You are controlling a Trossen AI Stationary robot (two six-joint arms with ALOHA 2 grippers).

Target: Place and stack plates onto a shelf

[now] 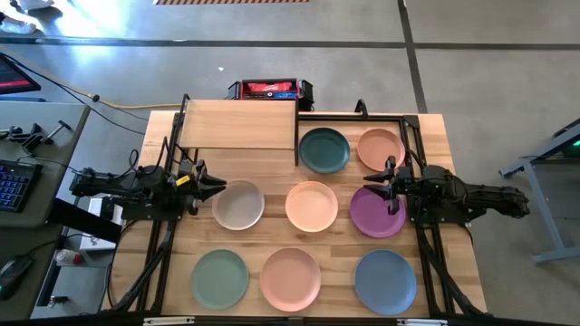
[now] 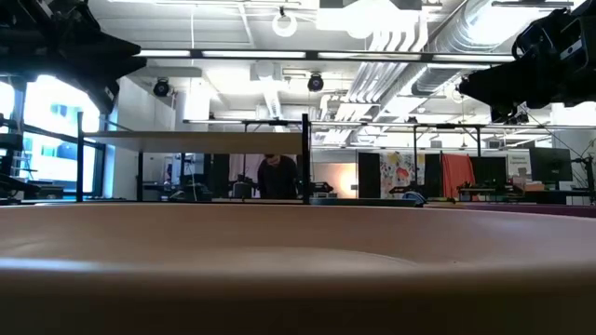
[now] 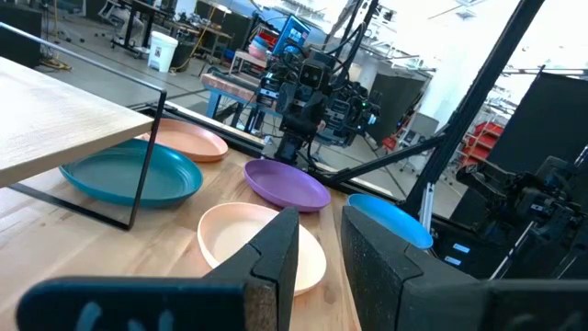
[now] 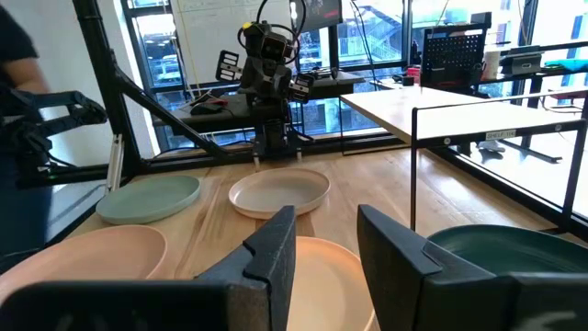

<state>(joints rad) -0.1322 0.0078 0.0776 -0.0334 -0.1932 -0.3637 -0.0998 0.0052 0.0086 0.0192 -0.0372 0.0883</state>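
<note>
Eight plates lie flat on the tabletop: teal point(image 1: 323, 150), peach point(image 1: 381, 148), beige point(image 1: 238, 205), a cream-peach bowl point(image 1: 312, 206), purple point(image 1: 377, 211), sage green point(image 1: 219, 277), pink point(image 1: 290, 278) and blue point(image 1: 385, 282). The shelf point(image 1: 240, 124) stands at the far left with nothing on its board. My left gripper point(image 1: 213, 185) is open and hovers by the beige plate's left rim. My right gripper point(image 1: 379, 186) is open above the purple plate's far rim. In the wrist views the left gripper point(image 3: 322, 267) and the right gripper point(image 4: 326, 257) hold nothing.
A black metal frame point(image 1: 412, 136) runs along the table's far and side edges. The pink plate's rim point(image 2: 298, 270) fills the low view's foreground. The shelf's thin legs point(image 3: 147, 156) stand close to the teal plate point(image 3: 129, 175). A person point(image 2: 277, 177) is far behind the table.
</note>
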